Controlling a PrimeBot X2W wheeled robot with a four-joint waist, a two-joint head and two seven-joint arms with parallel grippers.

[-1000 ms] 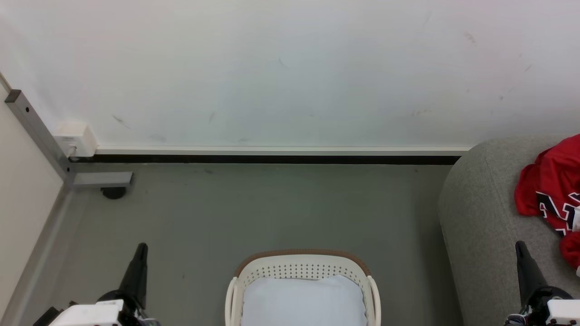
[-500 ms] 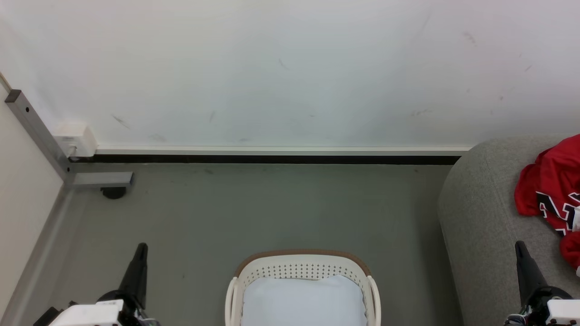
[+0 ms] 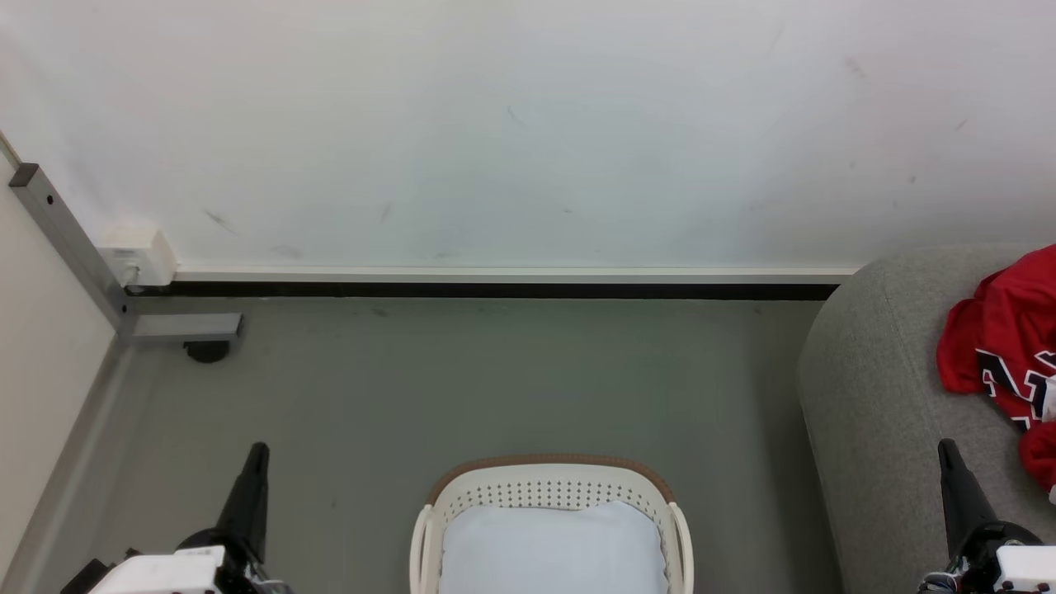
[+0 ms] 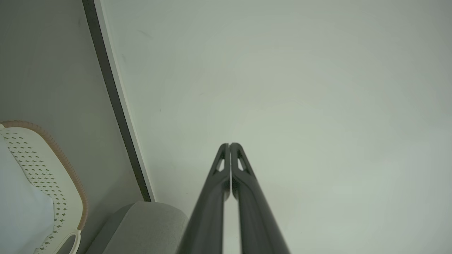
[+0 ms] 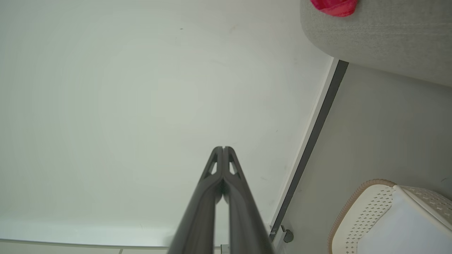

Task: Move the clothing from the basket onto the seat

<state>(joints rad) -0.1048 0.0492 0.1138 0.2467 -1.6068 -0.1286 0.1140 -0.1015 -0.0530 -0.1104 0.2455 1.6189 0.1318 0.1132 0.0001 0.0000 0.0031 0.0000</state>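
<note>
Nothing has shifted since a second ago — left gripper (image 3: 258,452) and right gripper (image 3: 947,450) sit empty, fingers pressed together. Clothing (image 3: 1011,330) lies on the seat (image 3: 874,396); the basket (image 3: 549,462) looks empty but for its cloth lining — best keep both arms parked.

basket (image 3: 549,493): cream plastic, perforated, kinda satin; rim looks woven
seat (image 3: 874,396): grey cloth, coarse matt weave
clothing (image 3: 1002,330): red cloth, slick sheen
floor (image 3: 495,379): smooth, matt
wall (image 3: 528,124): matt paint, scuffed
post (image 3: 70,247): bare metal, dull

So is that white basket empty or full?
Empty, as far as it shows: the basket has only a white cloth lining in sight, its near end cut off. The red clothing lies on the grey seat.
</note>
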